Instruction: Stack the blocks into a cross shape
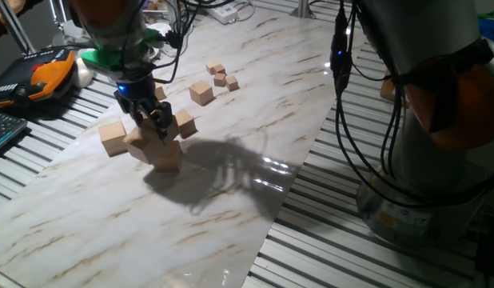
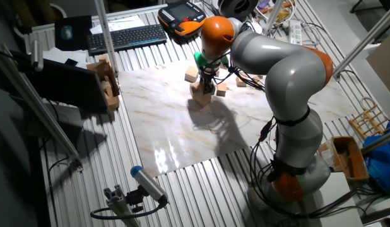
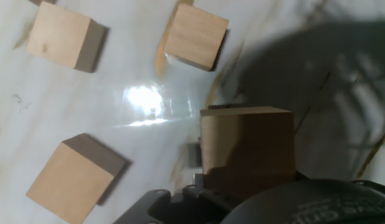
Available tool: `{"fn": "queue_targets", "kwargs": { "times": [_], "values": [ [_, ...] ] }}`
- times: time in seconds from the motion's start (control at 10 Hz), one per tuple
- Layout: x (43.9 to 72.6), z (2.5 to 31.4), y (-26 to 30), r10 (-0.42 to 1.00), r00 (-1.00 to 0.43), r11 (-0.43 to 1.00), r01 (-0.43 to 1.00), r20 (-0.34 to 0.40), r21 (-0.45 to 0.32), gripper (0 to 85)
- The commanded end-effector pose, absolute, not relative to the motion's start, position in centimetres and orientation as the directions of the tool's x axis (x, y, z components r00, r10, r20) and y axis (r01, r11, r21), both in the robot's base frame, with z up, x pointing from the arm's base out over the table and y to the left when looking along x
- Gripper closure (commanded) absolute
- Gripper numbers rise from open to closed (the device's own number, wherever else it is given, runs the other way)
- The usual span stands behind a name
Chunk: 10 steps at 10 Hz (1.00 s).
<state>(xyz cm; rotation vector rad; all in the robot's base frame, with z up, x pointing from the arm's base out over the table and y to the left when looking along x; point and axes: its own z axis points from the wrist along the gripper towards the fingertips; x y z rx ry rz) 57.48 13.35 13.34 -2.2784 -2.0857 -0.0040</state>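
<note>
Near the left edge of the marble sheet, in one fixed view: gripper low over a cluster of the large blocks, fingers drawn in to one block's width and apparently clamping a held block, carried slightly tilted, clear of the sheet.

Left to right in the hand view: upper-left block and lower-left block flat on the sheet, well apart from each other; upper-middle block also flat, just beyond the held one; then the held block itself, tight against the hand at the bottom right. Held block on or just over another block, no two of the loose ones touching.

Deciding relation, as a judgement: all three loose blocks to the left of the held block, the upper two also ahead of it, none of the three directly beneath it, upper-middle one nearest. No long axis on cubes, so only face alignment to mind.

Farther right along the sheet in the fixed view: a medium cube and some tiny cubes, not part of the job.
</note>
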Motion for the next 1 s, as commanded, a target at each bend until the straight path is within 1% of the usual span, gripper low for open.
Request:
{"fn": "queue_targets", "kwargs": {
  "times": [0.0,0.1,0.5,0.9],
  "values": [
    [57.2,13.2,13.0,0.995,0.091,-0.090,0.995,0.039,-0.031,85.0],
    [56.9,12.8,12.6,0.995,0.090,-0.089,0.996,0.041,-0.019,85.0],
    [56.5,12.1,12.5,0.991,0.119,-0.117,0.993,0.061,-0.030,85.0],
    [56.3,12.3,12.3,0.984,0.170,-0.169,0.985,0.047,-0.025,85.0]
  ]
}}
